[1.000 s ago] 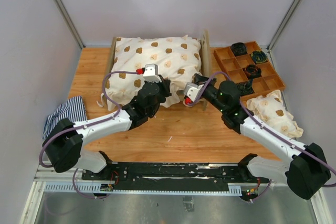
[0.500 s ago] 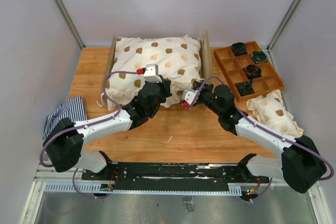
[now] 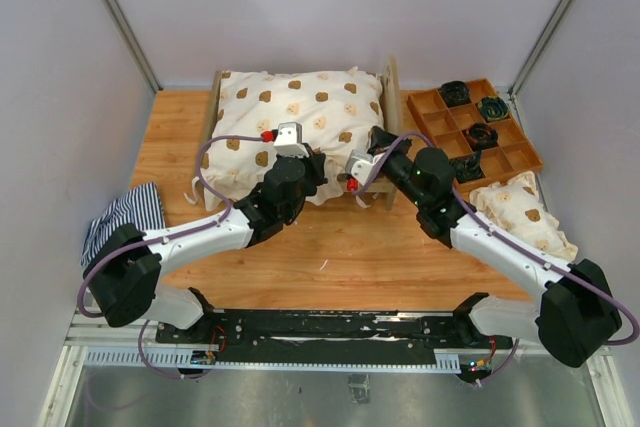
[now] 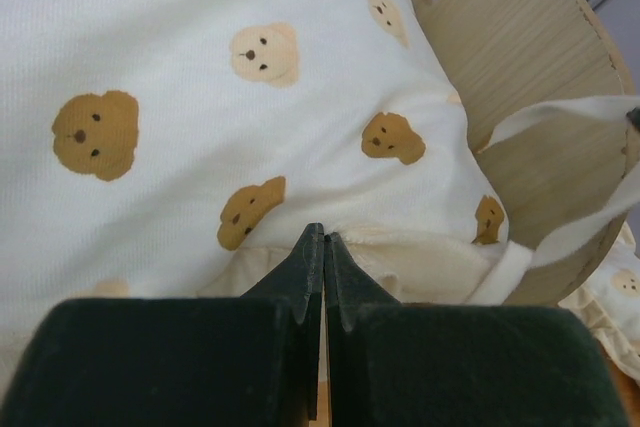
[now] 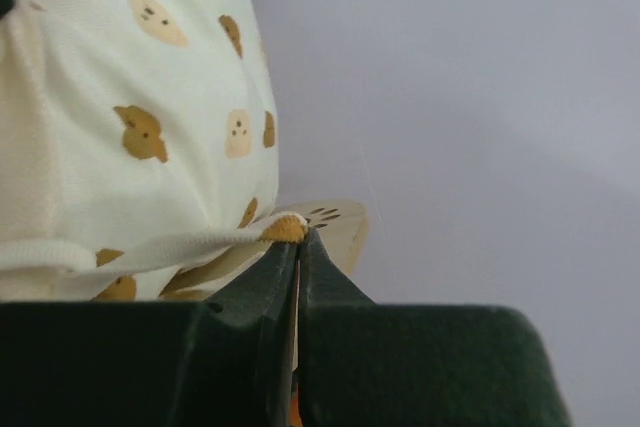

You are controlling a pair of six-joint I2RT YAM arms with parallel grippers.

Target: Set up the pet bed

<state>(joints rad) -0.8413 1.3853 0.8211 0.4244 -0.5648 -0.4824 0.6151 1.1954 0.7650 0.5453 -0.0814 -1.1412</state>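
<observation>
The pet bed point(image 3: 392, 87) stands at the back of the table, its rounded plywood headboard point(image 4: 530, 67) on the right. A cream cushion point(image 3: 300, 112) printed with dog faces covers it. My left gripper point(image 3: 312, 169) is shut, and its tips point(image 4: 322, 233) rest against the cushion's near hem. Whether fabric is pinched does not show. My right gripper point(image 3: 377, 139) is by the headboard's near side. It is shut point(image 5: 300, 232) on the end of the cushion's tie strap point(image 5: 150, 247), which runs slack to the cushion point(image 5: 120, 67). The headboard point(image 5: 340, 222) shows just behind the tips.
A brown compartment tray point(image 3: 425, 105) holding dark items sits at the back right. A small pillow point(image 3: 525, 212) in the same print lies in front of it. A striped cloth point(image 3: 125, 215) lies at the table's left edge. Grey walls close in on three sides.
My right gripper has shifted only slightly and is still by the headboard's near side. The left arm has stayed put.
</observation>
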